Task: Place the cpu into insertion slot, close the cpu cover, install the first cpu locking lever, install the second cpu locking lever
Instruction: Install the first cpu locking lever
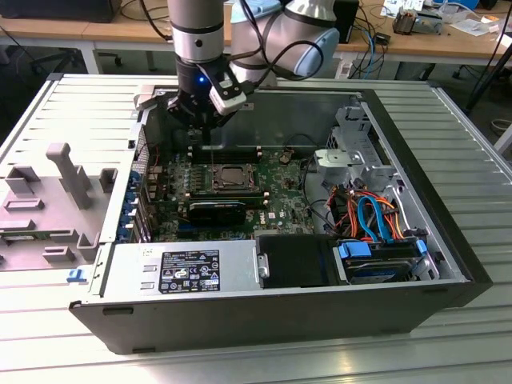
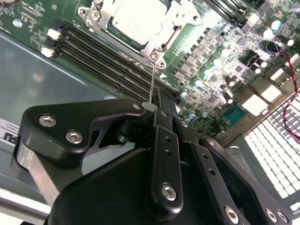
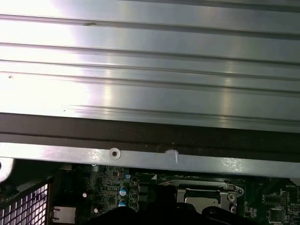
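While the open computer case (image 1: 264, 312) is lying on its side on the ribbed metal table (image 1: 448, 352), the gripper (image 1: 206, 132) is hanging inside it over the far part of the green motherboard (image 1: 280, 204), just beyond the insertion slot (image 1: 232, 178). The cpu (image 1: 233, 175) is sitting in that slot, its dull grey top showing through the window of the cpu cover (image 1: 214, 182), which is lying down flat around it. In the second wrist view the chip (image 2: 138, 18) is glaring bright inside the silvery frame (image 2: 152, 44), and a thin wire lever (image 2: 152, 79) is standing up from the frame's corner screw and reaching toward the black fingers (image 2: 161, 117). Those fingers are pressing close together with no gap showing between them, and their tips are meeting right at the upper end of the wire; whether they are actually pinching it I cannot tell. Long black memory slots (image 2: 103, 58) are running beside the socket. In the first wrist view the case's grey wall (image 3: 150, 159) is crossing the picture, with the socket frame (image 3: 206, 194) peeking out beneath it. Toward the exterior view's right, orange and blue cables (image 1: 372, 216) are looping over the drive bays, and a power supply (image 1: 180, 272) is sitting along the near edge
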Controlling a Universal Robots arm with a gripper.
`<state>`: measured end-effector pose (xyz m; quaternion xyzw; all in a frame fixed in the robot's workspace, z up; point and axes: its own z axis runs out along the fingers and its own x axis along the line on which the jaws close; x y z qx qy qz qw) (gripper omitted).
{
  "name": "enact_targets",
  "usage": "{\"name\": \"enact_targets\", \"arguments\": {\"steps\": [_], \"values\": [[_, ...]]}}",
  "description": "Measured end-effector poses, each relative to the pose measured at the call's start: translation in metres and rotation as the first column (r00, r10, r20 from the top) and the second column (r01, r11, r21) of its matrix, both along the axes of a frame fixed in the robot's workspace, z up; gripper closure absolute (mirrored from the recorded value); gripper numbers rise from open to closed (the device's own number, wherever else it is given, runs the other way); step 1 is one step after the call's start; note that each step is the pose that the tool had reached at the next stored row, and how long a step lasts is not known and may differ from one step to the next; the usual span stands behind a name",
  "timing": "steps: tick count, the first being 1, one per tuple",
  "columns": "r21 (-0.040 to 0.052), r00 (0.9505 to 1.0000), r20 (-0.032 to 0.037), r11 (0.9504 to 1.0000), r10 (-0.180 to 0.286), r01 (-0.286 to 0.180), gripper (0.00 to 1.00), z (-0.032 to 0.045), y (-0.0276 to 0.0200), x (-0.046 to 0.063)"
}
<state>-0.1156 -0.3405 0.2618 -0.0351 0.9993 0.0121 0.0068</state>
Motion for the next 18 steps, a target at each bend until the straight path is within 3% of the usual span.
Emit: {"name": "enact_targets", "arguments": {"steps": [8, 14, 18], "values": [[0.0004, 1.0000, -0.0032, 1.0000, 0.001, -0.001, 0.89, -0.0004, 0.0004, 0.012], [0.0005, 1.0000, -0.0034, 1.0000, 0.001, -0.001, 0.89, -0.0008, 0.0005, 0.013], [-0.0023, 1.0000, -0.0035, 1.0000, 0.007, -0.007, 0.89, -0.0052, 0.0004, 0.013]]}}
